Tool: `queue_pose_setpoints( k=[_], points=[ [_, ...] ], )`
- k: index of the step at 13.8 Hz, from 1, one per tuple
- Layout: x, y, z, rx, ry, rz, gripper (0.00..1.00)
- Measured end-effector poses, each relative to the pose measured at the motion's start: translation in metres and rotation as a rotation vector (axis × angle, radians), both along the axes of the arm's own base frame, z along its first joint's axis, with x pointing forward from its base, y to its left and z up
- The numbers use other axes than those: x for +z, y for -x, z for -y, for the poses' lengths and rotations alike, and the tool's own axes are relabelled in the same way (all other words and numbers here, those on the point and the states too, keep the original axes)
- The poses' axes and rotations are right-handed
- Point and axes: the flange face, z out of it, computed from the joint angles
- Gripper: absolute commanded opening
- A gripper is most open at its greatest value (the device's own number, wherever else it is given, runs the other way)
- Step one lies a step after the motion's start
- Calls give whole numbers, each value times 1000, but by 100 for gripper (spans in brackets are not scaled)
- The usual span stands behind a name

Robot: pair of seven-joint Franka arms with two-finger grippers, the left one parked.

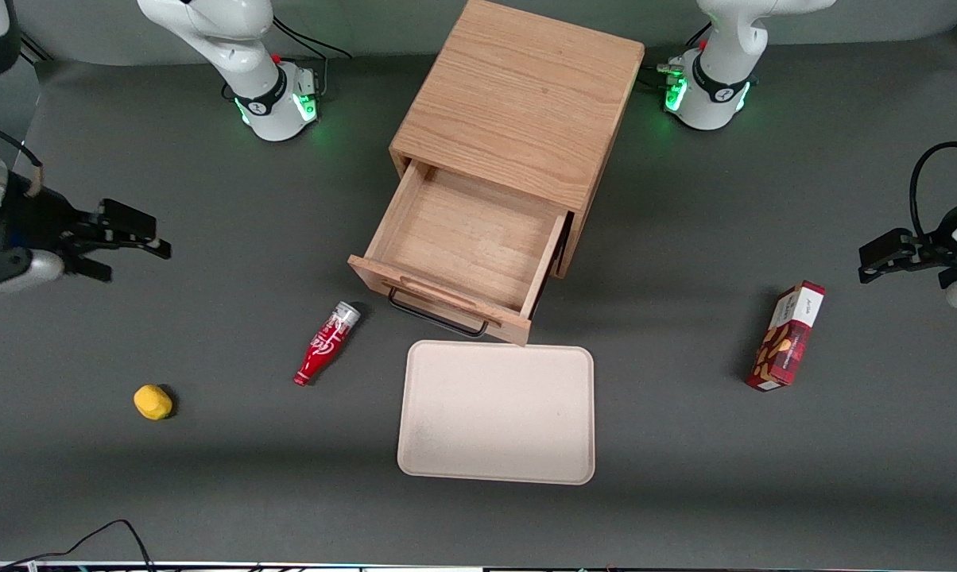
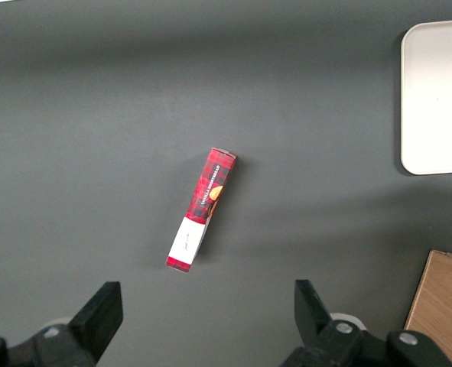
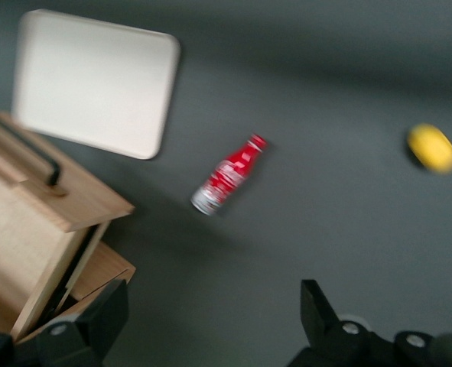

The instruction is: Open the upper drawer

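The small oak cabinet point(image 1: 518, 103) stands at the middle of the table. Its upper drawer point(image 1: 466, 238) is pulled out toward the front camera and its inside is bare. The black wire handle point(image 1: 437, 314) hangs on the drawer's front under the raised lip. The drawer point(image 3: 27, 229) and its handle point(image 3: 28, 157) also show in the right wrist view. My right gripper point(image 1: 137, 262) is open and empty. It hovers above the table toward the working arm's end, well apart from the cabinet. Its fingers point(image 3: 107, 313) stand wide over bare mat. The lower drawer is hidden under the upper one.
A red bottle point(image 1: 325, 343) lies beside the drawer front, between it and my gripper. A yellow object point(image 1: 153, 401) lies nearer the front camera. A cream tray point(image 1: 496, 413) lies in front of the drawer. A red box point(image 1: 787, 335) lies toward the parked arm's end.
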Motion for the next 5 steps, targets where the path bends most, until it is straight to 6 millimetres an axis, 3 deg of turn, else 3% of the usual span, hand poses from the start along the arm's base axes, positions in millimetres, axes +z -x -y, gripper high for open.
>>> queue_pose_setpoints(
  k=[3, 5],
  points=[
    [-2, 33, 15, -197, 120, -37, 100],
    [-8, 39, 25, -228, 136, -50, 100]
  ],
)
